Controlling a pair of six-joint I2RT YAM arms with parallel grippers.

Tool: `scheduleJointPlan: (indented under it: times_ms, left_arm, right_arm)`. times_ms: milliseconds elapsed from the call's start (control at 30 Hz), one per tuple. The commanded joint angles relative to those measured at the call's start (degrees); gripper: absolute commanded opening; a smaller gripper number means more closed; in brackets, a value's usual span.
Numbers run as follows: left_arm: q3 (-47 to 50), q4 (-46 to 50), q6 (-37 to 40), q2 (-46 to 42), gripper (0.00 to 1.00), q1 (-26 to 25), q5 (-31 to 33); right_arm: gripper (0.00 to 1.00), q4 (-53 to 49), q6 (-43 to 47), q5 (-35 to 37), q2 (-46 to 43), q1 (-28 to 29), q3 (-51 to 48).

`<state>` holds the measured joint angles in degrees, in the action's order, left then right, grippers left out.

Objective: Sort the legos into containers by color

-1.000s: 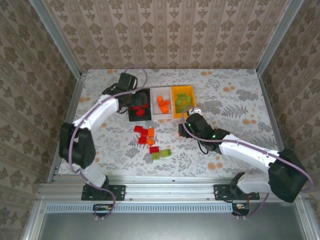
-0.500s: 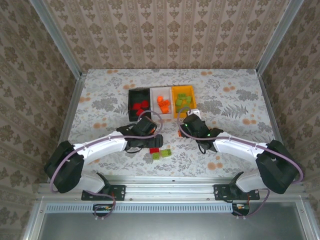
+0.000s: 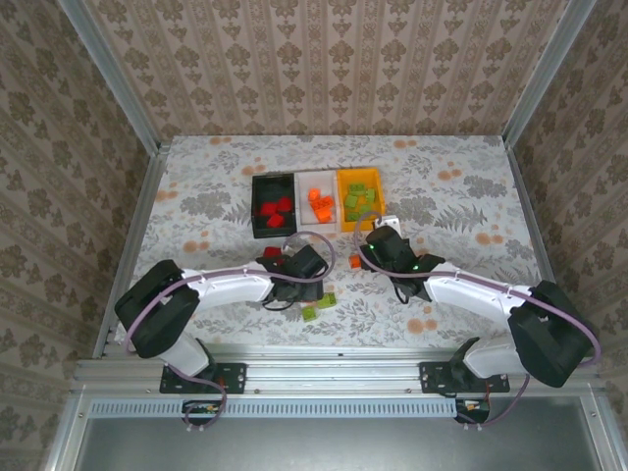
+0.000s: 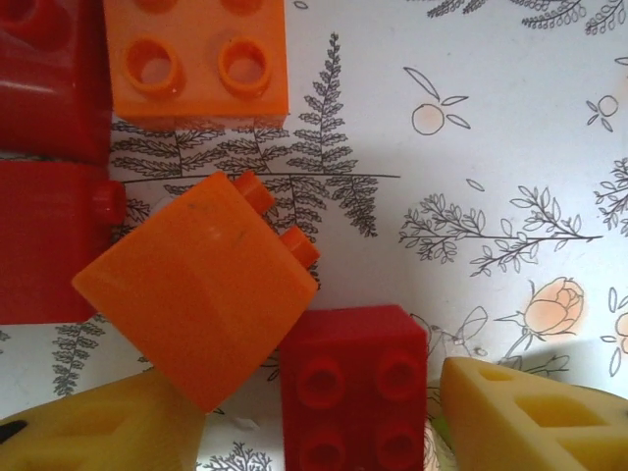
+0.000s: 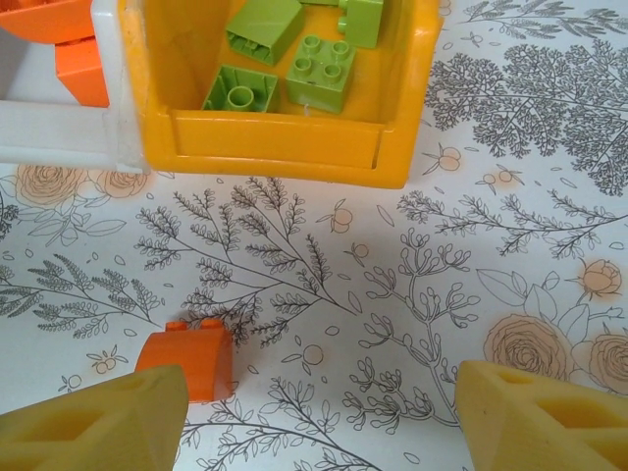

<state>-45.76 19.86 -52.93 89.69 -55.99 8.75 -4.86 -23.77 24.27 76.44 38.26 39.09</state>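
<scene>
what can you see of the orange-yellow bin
The orange-yellow bin is a small, rectangular, open-topped container of glossy plastic with rounded corners and a thick rim. It stands upright on the floral table, rightmost in the row of bins, with its left wall against the white bin. Inside lie at least four light green bricks, some studs-up and some tipped over.

Before you, your floral table [image 3: 461, 196], black bin [image 3: 273, 233], white bin [image 3: 318, 225], orange-yellow bin [image 5: 280, 147] side by side, loose red brick [image 4: 353, 392], orange brick [image 5: 188, 363], green bricks [image 3: 326, 301] nearer.
</scene>
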Motion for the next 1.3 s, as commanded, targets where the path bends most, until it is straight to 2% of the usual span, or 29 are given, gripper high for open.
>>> scheduleJointPlan:
  times_ms: [0,300,500,700,833,933,1033,1200,1267]
  left_arm:
    - [-0.91,1.39,-0.82,-0.8,0.64,-0.73,3.24]
    - [-0.78,1.2,0.7,1.35,0.5,-1.04,3.13]
    - [-1.17,1.05,1.29,4.01,0.35,-1.36,3.24]
    - [-3.41,4.47,2.76,-2.09,0.3,-3.61,3.71]
    - [-7.46,9.02,8.13,-8.96,0.27,-3.43,3.04]
    - [-11.74,14.09,14.65,-14.13,0.27,0.4,3.39]
    - [-15.53,16.17,20.51,-16.07,0.3,9.33,1.33]
    - [-22.31,15.21,25.87,-7.71,0.3,22.04,-1.41]
    - [-25.32,13.65,27.14,-2.03,0.27,26.02,-4.83]
  right_arm:
    - [0.73,0.24,0.57,1.49,-1.43,-0.25,-0.51]
    - [0.73,0.16,0.46,1.5,-1.82,-0.2,-0.77]
    - [0.73,0.15,0.48,1.57,-2.07,-0.2,-0.9]
    - [0.73,0.69,0.3,1.15,-1.66,-0.25,-0.9]
    - [0.73,1.02,0.06,1.08,-1.57,-0.25,-0.95]
    - [0.72,1.4,-0.35,0.81,-0.39,-0.29,-0.79]
    - [0.72,1.44,-0.45,-0.09,0.57,-0.33,-0.16]
    - [0.72,1.83,-0.4,0.22,0.65,-0.38,-0.51]
    - [0.72,1.9,-0.42,0.17,0.81,-0.38,-0.51]
